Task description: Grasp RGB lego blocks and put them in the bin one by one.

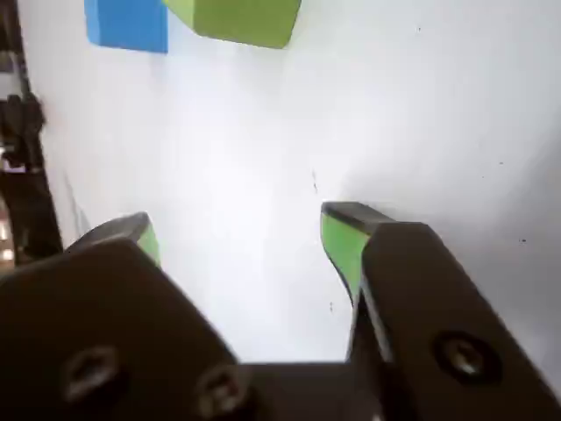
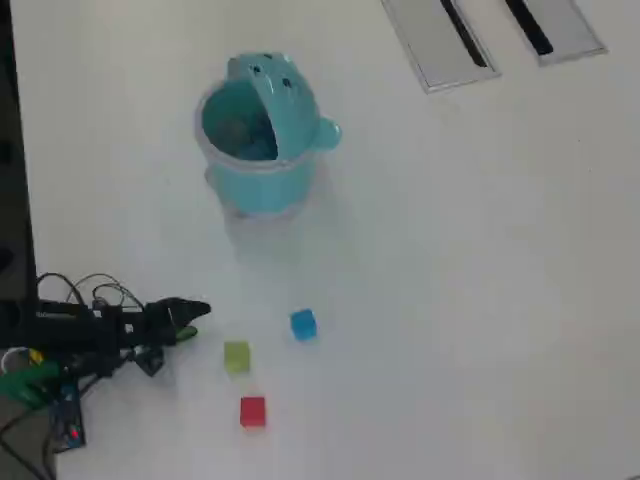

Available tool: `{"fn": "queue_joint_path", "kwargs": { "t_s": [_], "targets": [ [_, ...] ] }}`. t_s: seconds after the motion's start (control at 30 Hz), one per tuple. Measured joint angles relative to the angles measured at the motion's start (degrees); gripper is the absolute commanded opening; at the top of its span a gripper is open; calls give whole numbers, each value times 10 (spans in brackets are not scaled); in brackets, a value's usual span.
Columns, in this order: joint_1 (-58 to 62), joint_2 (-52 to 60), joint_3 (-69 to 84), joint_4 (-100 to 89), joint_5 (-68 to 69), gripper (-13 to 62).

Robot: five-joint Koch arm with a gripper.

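In the overhead view three small lego blocks lie on the white table: a blue one (image 2: 303, 324), a yellowish-green one (image 2: 237, 357) and a red one (image 2: 252, 411). The light blue bin (image 2: 262, 170) stands farther up with its lid flipped open. My gripper (image 2: 196, 318) reaches in from the left, just left of the green block. In the wrist view my gripper (image 1: 237, 232) is open, its green-padded fingers (image 1: 337, 241) wide apart over bare table. The green block (image 1: 241, 19) and blue block (image 1: 129, 24) sit at the top edge, ahead of the jaws. The red block is out of the wrist view.
Two grey slotted panels (image 2: 440, 40) are set into the table at the top right of the overhead view. The arm's body and cables (image 2: 60, 340) lie along the left edge, beside the dark table edge (image 2: 15, 200).
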Motion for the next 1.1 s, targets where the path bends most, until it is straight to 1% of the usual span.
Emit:
{"fn": "queue_joint_path", "kwargs": {
  "t_s": [0.4,0.6,0.83,1.1],
  "targets": [
    [-1,0,0,-1,-1,338],
    [-3,0,0,-2,-32,338],
    [20,0,0,-38,-112,338],
    [56,0,0,-112,-269,338]
  ]
}}
